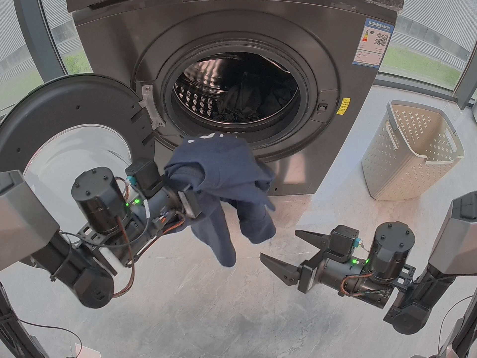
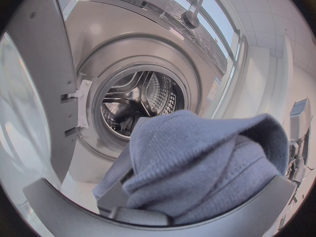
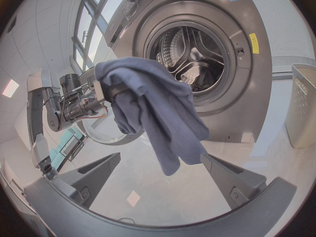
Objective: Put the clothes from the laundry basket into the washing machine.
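One dark blue garment [image 1: 223, 175], pinched in the left hand [image 1: 193, 201]: bunched over the fingers, two loose folds hanging toward the floor [image 1: 223, 314]; held in the air just in front of and slightly below the round opening of the washing machine [image 1: 318, 140], not yet inside. State of the left hand: pressed together on the cloth, fingertips buried under fabric, wrist level with the lower edge of the open door [image 1: 69, 105]. Opposite, the right hand [image 1: 280, 247]: spread wide, holding nothing, well above the floor, to the right of the hanging folds and apart from them, fingertips pointing their way. Grey front-loading machine, door swung fully open to the left, glass porthole facing outward. Perforated steel drum [image 1: 198, 95], with dark clothes [image 1: 248, 100] heaped at the bottom. Pale perforated laundry basket [image 1: 412, 150]: upright on the floor to the right of the machine, near its front corner, well apart from both hands.
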Robot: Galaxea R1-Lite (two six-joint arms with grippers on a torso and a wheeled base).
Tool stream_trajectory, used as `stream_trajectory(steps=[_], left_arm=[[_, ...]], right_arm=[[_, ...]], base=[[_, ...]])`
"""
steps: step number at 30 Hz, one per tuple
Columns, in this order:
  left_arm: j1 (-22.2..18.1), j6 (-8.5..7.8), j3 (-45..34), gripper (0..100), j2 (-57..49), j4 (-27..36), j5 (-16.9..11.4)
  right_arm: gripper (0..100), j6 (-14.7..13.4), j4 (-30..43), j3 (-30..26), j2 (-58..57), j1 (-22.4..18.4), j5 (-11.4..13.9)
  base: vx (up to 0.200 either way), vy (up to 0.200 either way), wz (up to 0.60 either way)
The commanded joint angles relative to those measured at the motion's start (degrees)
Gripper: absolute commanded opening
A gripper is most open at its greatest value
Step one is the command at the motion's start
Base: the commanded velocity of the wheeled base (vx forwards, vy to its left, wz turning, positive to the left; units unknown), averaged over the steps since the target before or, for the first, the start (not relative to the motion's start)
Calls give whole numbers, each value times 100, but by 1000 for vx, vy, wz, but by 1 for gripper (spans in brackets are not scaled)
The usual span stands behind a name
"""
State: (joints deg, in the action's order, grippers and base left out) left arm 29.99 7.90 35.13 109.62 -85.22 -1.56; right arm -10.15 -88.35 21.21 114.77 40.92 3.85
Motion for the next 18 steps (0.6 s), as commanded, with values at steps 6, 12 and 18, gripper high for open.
stream_trajectory(steps=[6,12,18], left_arm=[[-46,-17,-1395,0,-951,-275,-248],[104,-34,-1448,0,-828,-249,-248],[130,-43,-1465,0,-740,-284,-248]], right_arm=[[100,57,2,-196,-403,-770,-491],[100,40,-7,-135,-245,-1016,-684],[100,22,-7,-117,-245,-1069,-754]], base=[[0,0,0],[67,0,0],[200,0,0]])
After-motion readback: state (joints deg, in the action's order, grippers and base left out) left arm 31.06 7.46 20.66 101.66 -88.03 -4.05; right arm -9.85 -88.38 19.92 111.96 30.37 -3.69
